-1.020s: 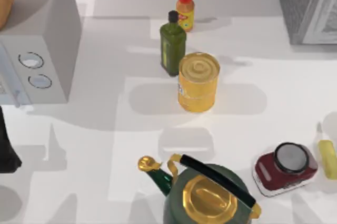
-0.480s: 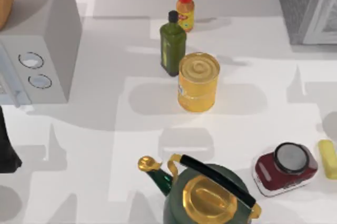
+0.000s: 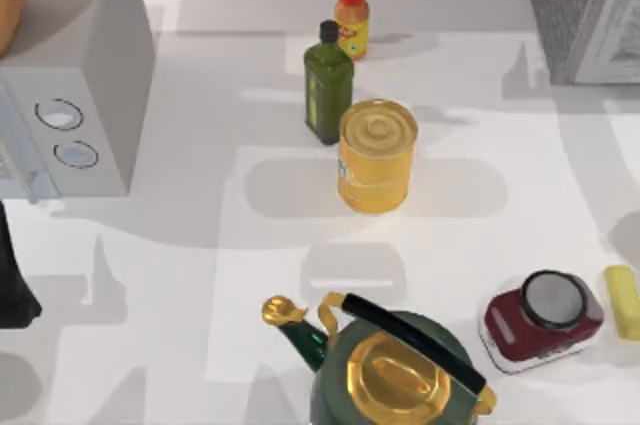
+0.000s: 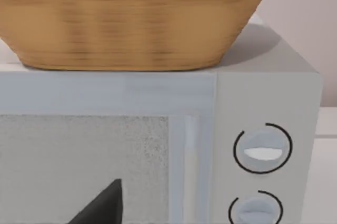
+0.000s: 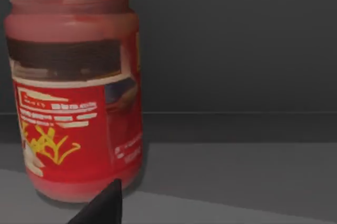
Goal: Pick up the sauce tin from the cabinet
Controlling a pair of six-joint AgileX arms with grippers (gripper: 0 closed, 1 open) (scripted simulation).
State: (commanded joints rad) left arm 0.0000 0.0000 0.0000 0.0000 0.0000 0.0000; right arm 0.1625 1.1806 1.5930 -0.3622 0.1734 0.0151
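Note:
The sauce tin (image 5: 76, 87), red-rimmed with a reddish pictured label, stands upright on a dark shelf inside a dark enclosure in the right wrist view. A dark part of my right gripper (image 5: 102, 205) shows just in front of it, a little apart. The cabinet (image 3: 575, 5), grey and speckled, stands at the table's back right corner in the top view. My left arm (image 3: 12, 285) rests at the left edge, its wrist facing the white appliance (image 4: 263, 108).
Mid-table stand a yellow can (image 3: 377, 155), a green bottle (image 3: 328, 90) and an orange bottle (image 3: 351, 20). A green kettle (image 3: 390, 370) is at the front, with a dark red jar (image 3: 540, 320) and a yellow block (image 3: 623, 300) to its right. A wicker basket (image 4: 131, 18) tops the appliance.
The shadow on the table's right side has slid toward the back, up to the cabinet. The objects on the table and the left arm have not moved.

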